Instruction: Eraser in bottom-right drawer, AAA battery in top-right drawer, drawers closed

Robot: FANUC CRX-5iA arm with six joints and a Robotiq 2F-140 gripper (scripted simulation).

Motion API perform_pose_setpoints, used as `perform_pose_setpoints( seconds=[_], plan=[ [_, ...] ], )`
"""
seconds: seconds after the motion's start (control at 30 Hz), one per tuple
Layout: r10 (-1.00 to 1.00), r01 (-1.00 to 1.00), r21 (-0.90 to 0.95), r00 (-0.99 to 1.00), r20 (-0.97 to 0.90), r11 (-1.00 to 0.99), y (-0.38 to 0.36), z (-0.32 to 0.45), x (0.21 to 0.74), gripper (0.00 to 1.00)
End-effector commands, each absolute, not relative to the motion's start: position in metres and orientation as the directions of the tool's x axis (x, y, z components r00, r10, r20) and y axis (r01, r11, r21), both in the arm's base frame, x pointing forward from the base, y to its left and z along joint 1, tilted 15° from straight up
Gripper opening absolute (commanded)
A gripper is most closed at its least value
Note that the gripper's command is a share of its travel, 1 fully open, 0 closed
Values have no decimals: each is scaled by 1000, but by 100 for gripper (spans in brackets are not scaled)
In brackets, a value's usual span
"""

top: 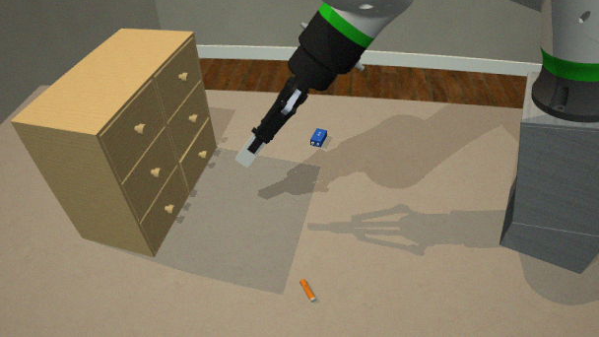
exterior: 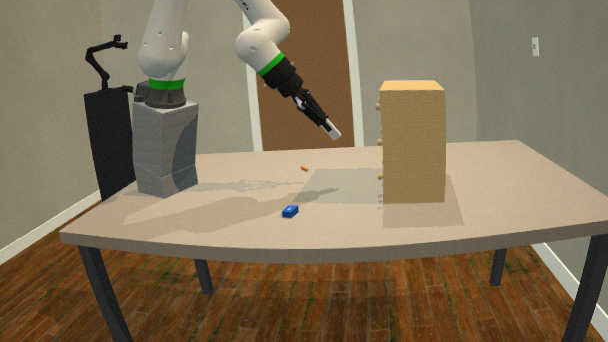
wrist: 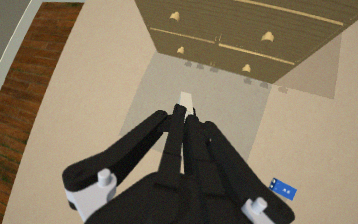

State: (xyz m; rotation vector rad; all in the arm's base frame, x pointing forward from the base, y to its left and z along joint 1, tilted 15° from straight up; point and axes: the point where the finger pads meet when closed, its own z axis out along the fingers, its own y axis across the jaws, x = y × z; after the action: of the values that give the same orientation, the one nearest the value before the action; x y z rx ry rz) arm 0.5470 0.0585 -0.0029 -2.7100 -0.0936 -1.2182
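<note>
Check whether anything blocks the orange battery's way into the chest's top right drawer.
Yes: that drawer is pushed shut in the chest, so its own front bars the battery. Nothing visible lies between the gripper shut on the eraser and the battery.

From my console, the gripper (top: 246, 156) hangs shut in the air before the chest (top: 105, 130), apart from its flush drawer fronts, so I see an open lane between its tips and the knobs. The blue block (top: 318, 137) lies on the table (top: 419, 283) behind the gripper's line, and the orange battery (top: 307, 290) lies well apart. The arm's grey pedestal (top: 557, 194) blocks one table end.
</note>
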Motion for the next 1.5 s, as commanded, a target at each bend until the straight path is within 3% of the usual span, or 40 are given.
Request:
perform_pose_setpoints(
  seconds=[0.0, 0.23, 0.67, 1.47],
  plan=[
    [21, 153, -198, 838, 545, -968, 84, 4, 509, 0],
    [30, 90, -125, 909, 417, -988, 39, 31, 464, 0],
    [-30, -46, 58, 967, 254, -997, -18, 69, 437, 0],
    [-34, -52, 66, 968, 248, -996, -18, 69, 437, 0]
  ],
)
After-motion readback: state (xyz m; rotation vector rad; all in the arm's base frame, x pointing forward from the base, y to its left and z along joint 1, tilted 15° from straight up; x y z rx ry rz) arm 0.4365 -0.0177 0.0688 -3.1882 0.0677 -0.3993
